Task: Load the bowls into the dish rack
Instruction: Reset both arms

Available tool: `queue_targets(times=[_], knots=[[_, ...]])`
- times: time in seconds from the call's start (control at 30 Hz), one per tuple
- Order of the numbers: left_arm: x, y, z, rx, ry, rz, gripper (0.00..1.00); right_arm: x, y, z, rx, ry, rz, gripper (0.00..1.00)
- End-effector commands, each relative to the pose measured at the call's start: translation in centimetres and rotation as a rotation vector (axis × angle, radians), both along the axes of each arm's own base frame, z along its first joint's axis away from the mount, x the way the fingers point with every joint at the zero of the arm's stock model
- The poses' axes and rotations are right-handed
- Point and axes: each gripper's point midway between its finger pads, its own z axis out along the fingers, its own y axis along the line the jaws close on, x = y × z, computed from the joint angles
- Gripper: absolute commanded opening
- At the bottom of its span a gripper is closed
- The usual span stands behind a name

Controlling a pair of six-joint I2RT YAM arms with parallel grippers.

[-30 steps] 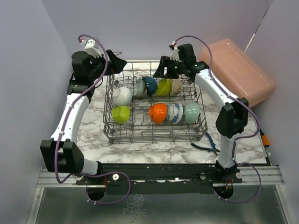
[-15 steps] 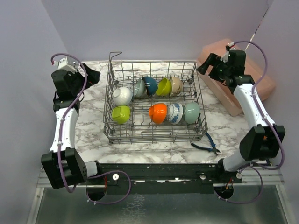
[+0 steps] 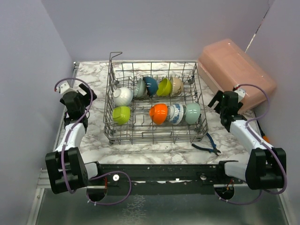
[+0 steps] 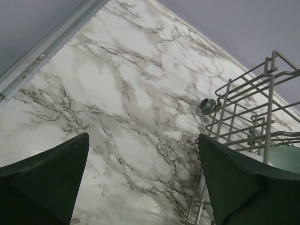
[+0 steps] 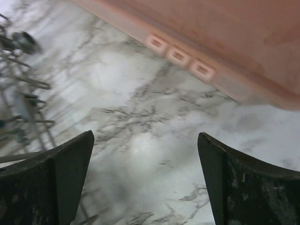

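The dish rack (image 3: 154,139), a grey wire basket, stands mid-table with several bowls tilted between its tines. The back row runs from a white bowl (image 3: 123,96) past a dark teal bowl (image 3: 151,86) to a beige bowl (image 3: 176,86). In the front row are a lime green bowl (image 3: 121,115), an orange bowl (image 3: 159,113) and a mint green bowl (image 3: 192,113). My left gripper (image 3: 88,95) (image 4: 143,140) is open and empty, low over bare marble left of the rack (image 4: 262,108). Right of the rack, my right gripper (image 3: 215,101) (image 5: 145,136) is also open and empty.
A pink translucent box (image 3: 236,75) (image 5: 225,37) leans at the back right, just beyond my right gripper. Blue-handled pliers (image 3: 206,147) lie by the rack's front right corner. Purple walls close in the left, back and right sides.
Both arms have swung out from the rack's far end and dropped back to its left and right sides. The right jaws have spread wider.
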Motion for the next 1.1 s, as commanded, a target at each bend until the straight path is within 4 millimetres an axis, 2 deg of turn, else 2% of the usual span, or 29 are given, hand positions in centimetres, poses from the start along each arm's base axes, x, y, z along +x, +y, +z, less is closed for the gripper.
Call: queue_targets(times=[0.0, 0.17, 0.23, 0.37, 0.43, 0.6, 0.67, 0.87, 0.97, 1.07], knots=[[0.1, 2.8, -0.1, 0.091, -0.098, 0.123, 0.99, -0.1, -3.3, 0.7, -0.083, -0.138, -0.174, 0.96], [0.1, 2.6, -3.4, 0.138, -0.091, 0.091, 0.99, -0.6, -4.1, -0.7, -0.137, -0.154, -0.193, 1.00], [-0.2, 2.6, -4.2, 0.136, -0.093, 0.102, 0.99, -0.5, -4.1, -0.5, -0.151, -0.170, -0.175, 1.00], [-0.5, 1.6, -5.4, 0.309, -0.068, 0.094, 0.99, -0.3, -3.9, 0.2, -0.171, -0.218, -0.146, 1.00], [-0.4, 1.0, -5.1, 0.333, -0.075, 0.086, 0.99, -0.3, -4.1, 0.4, -0.203, -0.248, -0.136, 1.00], [0.4, 0.1, -4.6, 0.368, -0.094, 0.072, 0.99, -1.5, -4.9, -0.8, -0.257, -0.365, -0.164, 0.98], [0.3, -0.5, -4.6, 0.383, -0.093, 0.056, 0.99, -1.6, -5.1, -0.2, -0.294, -0.418, -0.159, 0.97], [-1.2, -2.1, -5.4, 0.377, -0.082, 0.029, 0.99, -0.9, -5.0, -0.2, -0.357, -0.451, -0.126, 0.99], [-2.0, -1.9, -7.3, 0.372, -0.041, 0.041, 0.99, 0.4, -4.1, -1.0, -0.343, -0.393, -0.059, 0.97], [-2.7, -1.9, -7.3, 0.351, -0.126, 0.065, 0.99, 0.9, -3.4, -0.9, -0.359, -0.408, -0.003, 0.97]])
